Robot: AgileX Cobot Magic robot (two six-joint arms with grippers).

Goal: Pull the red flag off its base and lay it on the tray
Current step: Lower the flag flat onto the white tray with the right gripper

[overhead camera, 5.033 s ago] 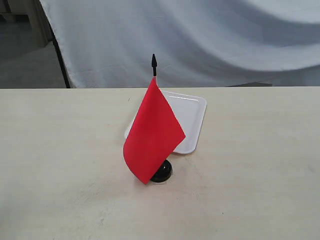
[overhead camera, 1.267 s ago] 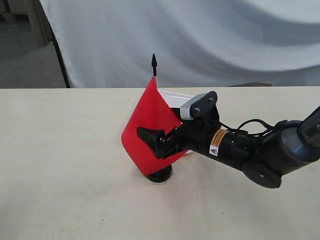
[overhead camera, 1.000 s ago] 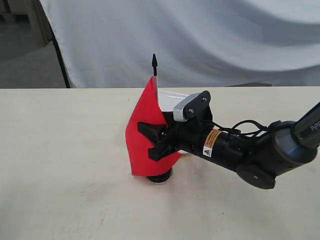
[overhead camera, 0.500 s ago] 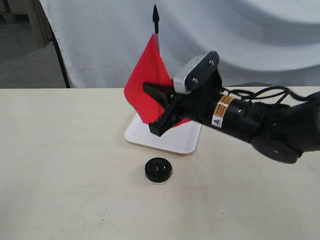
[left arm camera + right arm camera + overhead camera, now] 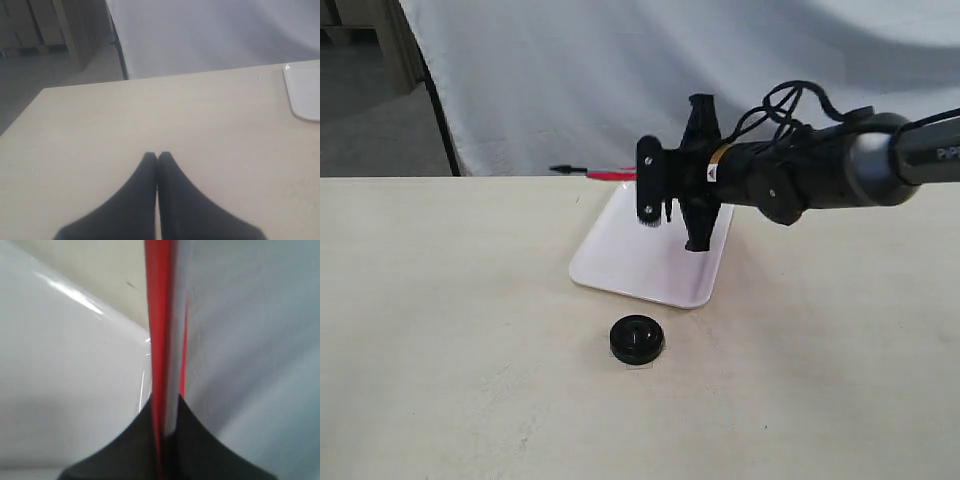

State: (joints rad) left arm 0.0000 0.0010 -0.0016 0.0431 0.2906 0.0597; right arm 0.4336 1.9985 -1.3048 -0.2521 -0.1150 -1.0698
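Nearest you, on the camera side of the tray point(image 5: 620, 265), the base point(image 5: 637, 340) sits alone on the table point(image 5: 440, 300), close to the tray's near rim but not touching it, its centre hole bare. The table top is pale beige, matte and faintly scuffed.

The tray lies flat with nothing on it.

Over the tray's far end, your right gripper point(image 5: 166, 405) is clamped on the red flag point(image 5: 610, 175). The pole is level and the cloth edge-on, with the black tip pointing out past the tray's far left corner. The flag is in the air, not on the tray.

Your left gripper point(image 5: 157, 156) is held well above bare table, well to the left of the tray. Its fingers are pressed together on nothing.

Beyond the tray, a white cloth backdrop point(image 5: 770, 70) closes off the room. Left of it you see a dark slanted post point(image 5: 440, 120) and grey floor point(image 5: 370, 130).
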